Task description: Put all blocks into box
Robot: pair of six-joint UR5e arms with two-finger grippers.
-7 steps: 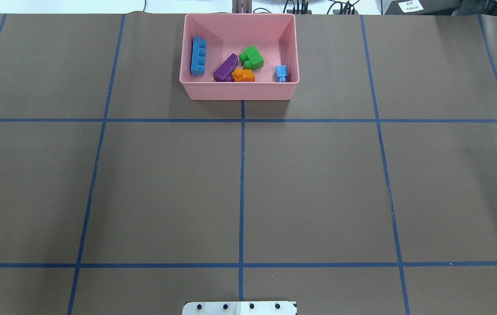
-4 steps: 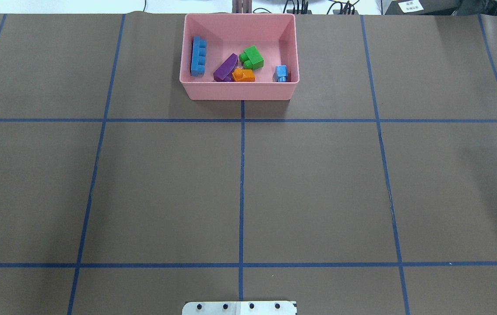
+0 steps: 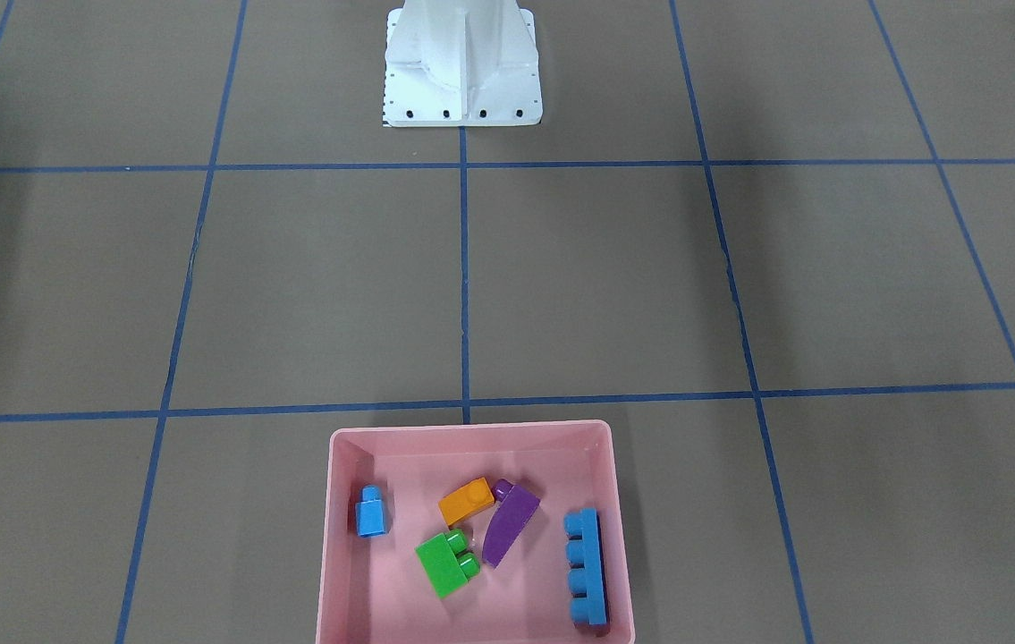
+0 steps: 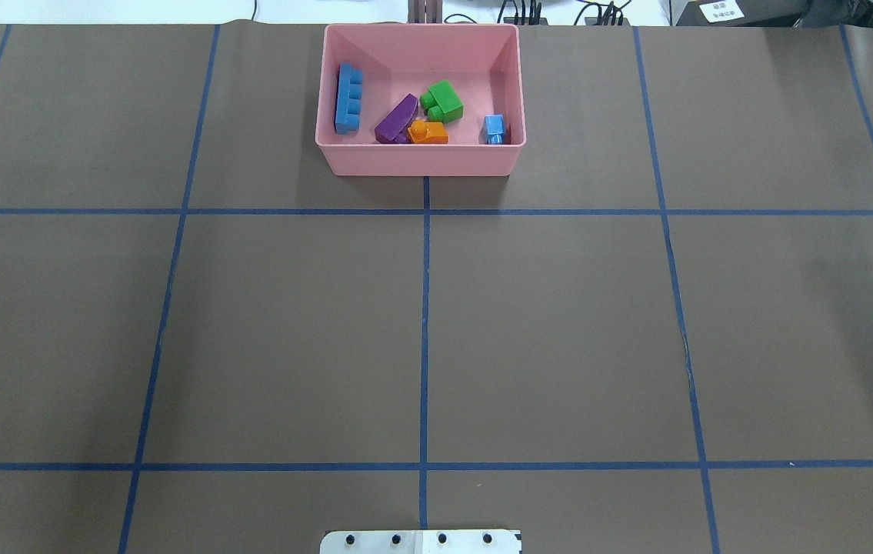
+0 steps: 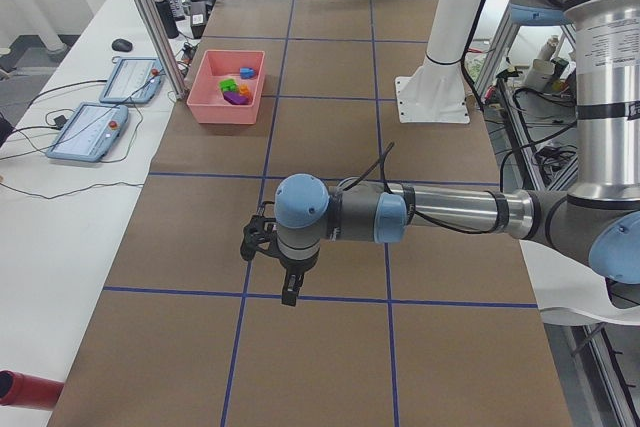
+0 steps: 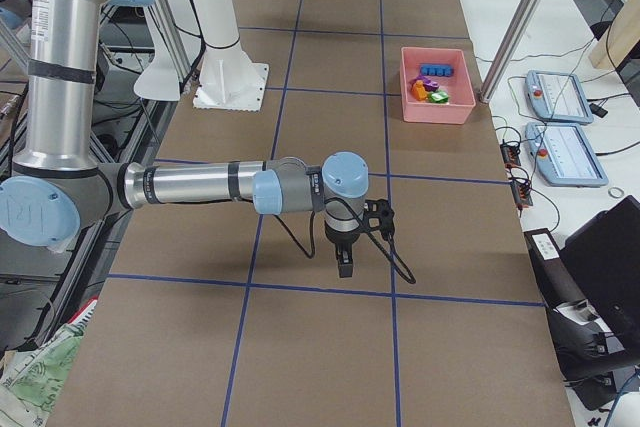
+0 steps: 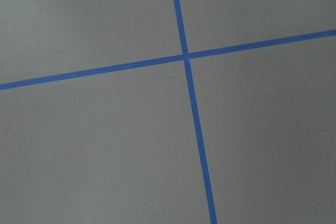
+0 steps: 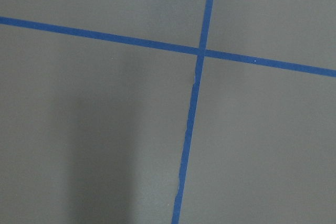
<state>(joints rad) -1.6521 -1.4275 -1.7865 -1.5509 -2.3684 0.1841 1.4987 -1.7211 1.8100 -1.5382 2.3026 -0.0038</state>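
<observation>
Overhead exterior — all five blocks [image 4: 442, 101] lie inside the pink box [image 4: 421, 162]

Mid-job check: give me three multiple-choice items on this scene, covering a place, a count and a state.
1. Overhead view: the small blue brick sits in the box near its: A) right wall B) left wall C) centre
2. Pieces inside the box: A) three B) five C) seven
3. The long blue brick is: A) standing on end B) on its side C) atop another piece
Answers: 1 A, it lies beside that wall; 2 B, orange brick, green brick, purple wedge plus both blue ones; 3 B, its studs point sideways.
</observation>
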